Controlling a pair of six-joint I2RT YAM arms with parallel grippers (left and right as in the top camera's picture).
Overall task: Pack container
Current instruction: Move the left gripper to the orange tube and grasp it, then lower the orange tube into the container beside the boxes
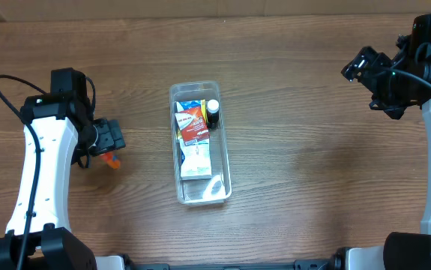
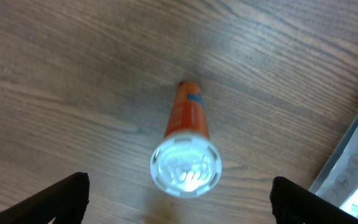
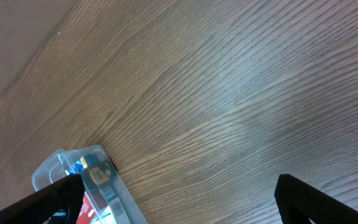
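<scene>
Left tool [image 2: 182,200] spread over small orange plastic tube with clear cap [image 2: 187,118] near table [image 1: 312,150] left edge: likely light, slick, rolls; pinch mid-body.

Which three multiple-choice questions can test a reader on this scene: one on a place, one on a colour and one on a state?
1. Where does the tube lie relative to the container?
A. Inside it
B. Across its rim
C. Outside it, on the table

2. What colour is the tube's body?
A. Orange
B. Green
C. Purple

3. In what state is the right claw?
A. Shut on a box
B. Open, holding nothing
C. Shut on a bottle

Answers:
1 C: the tube lies on bare wood by the left claw, apart from the container.
2 A: the left wrist view shows an orange body under a clear cap.
3 B: its fingers stand wide apart, with nothing held between them.
</scene>
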